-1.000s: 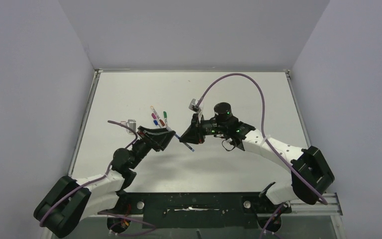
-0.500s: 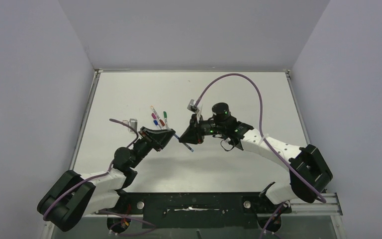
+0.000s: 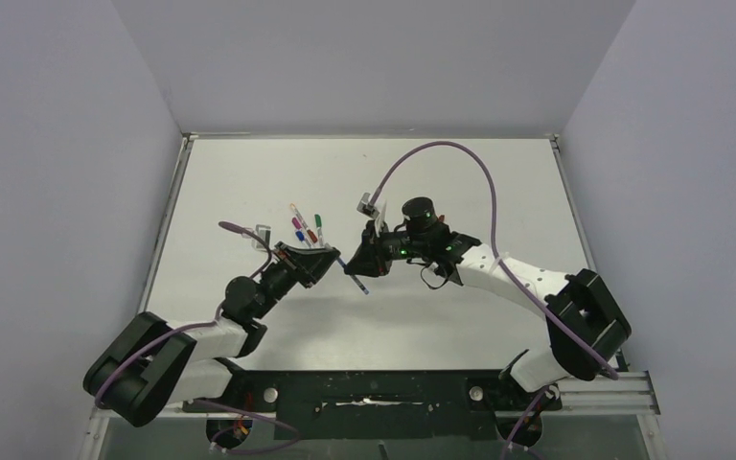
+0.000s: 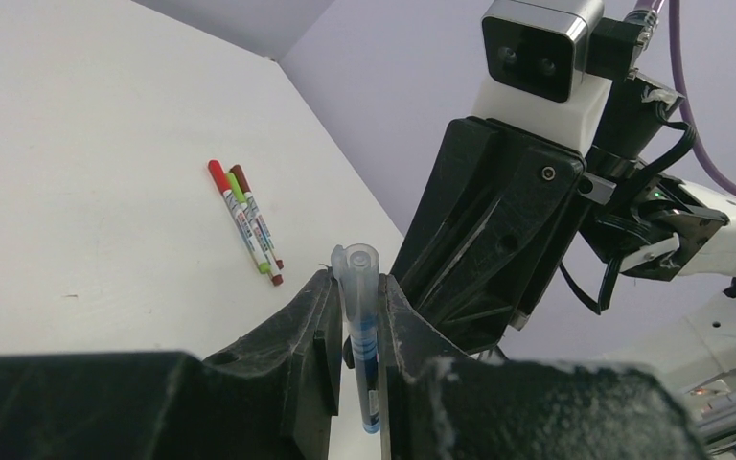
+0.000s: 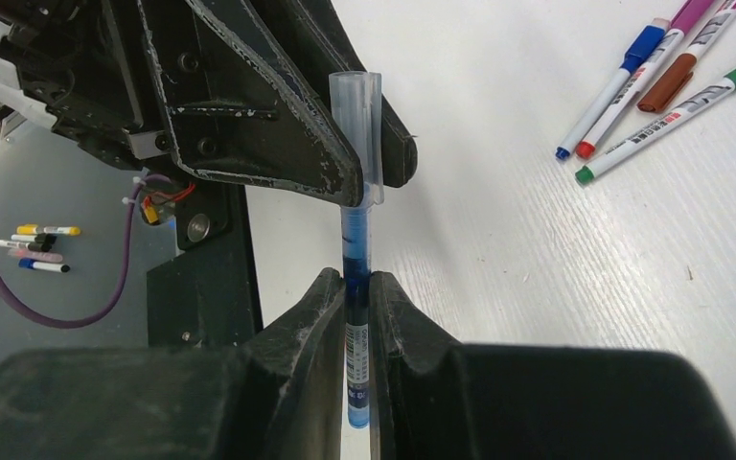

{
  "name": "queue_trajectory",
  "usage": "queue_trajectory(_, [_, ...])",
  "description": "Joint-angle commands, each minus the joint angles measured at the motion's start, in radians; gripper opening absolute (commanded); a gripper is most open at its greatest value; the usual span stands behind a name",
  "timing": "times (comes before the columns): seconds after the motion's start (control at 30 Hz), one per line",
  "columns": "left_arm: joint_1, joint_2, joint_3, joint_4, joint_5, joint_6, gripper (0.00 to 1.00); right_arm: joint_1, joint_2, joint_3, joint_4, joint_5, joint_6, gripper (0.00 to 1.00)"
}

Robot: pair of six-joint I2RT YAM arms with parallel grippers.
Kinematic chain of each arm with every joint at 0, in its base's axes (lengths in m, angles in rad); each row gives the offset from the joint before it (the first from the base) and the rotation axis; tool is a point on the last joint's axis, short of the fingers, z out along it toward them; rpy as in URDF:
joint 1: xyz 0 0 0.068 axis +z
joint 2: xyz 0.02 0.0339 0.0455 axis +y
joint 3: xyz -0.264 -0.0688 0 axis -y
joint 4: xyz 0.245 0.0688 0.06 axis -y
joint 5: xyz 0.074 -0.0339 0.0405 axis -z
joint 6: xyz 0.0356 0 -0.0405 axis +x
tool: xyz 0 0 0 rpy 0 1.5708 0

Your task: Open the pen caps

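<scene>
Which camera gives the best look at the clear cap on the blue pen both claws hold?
The right wrist view: the clear cap shows nearly whole, clip included, pinched by the left gripper. The left wrist view shows it half hidden between fingers. In the top view the pen is a sliver, its cap indistinguishable.

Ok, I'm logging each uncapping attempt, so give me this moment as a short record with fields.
left tool: shut on the clear cap
right tool: shut on the blue pen, at its barrel
cap state: on the pen, not yet pulled off
pen position: held in the air between both tools
other pens: lying in two clusters on the table, a few more off it, below its edge
</scene>
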Motion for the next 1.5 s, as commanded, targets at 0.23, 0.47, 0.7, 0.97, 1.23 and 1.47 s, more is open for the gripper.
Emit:
queue_trajectory(0.23, [0.068, 0.218, 0.04, 0.281, 0.095, -0.116, 0.01, 0.006, 0.087, 0.08, 0.007, 0.0, -0.009, 0.15])
queue_trajectory(0.47, [0.095, 0.279, 0.043, 0.36, 0.127, -0.155, 0.01, 0.008, 0.125, 0.097, -0.001, -0.003, -0.011, 0.29])
queue_trajectory(0.7, [0.101, 0.261, 0.04, 0.358, 0.136, -0.158, 0.01, 0.013, 0.158, 0.116, -0.021, 0.011, -0.019, 0.3])
queue_trajectory(0.97, [0.127, 0.232, 0.026, 0.324, 0.12, -0.143, 0.01, 0.018, 0.151, 0.128, -0.062, 0.047, -0.032, 0.0])
queue_trajectory(1.23, [0.271, 0.143, -0.056, 0.302, 0.084, -0.158, 0.01, 0.036, 0.181, 0.185, -0.153, 0.066, -0.034, 0.0])
queue_trajectory(1.47, [0.294, -0.025, -0.077, 0.13, 0.026, -0.108, 0.01, 0.079, 0.181, 0.212, -0.247, 0.117, -0.012, 0.0])
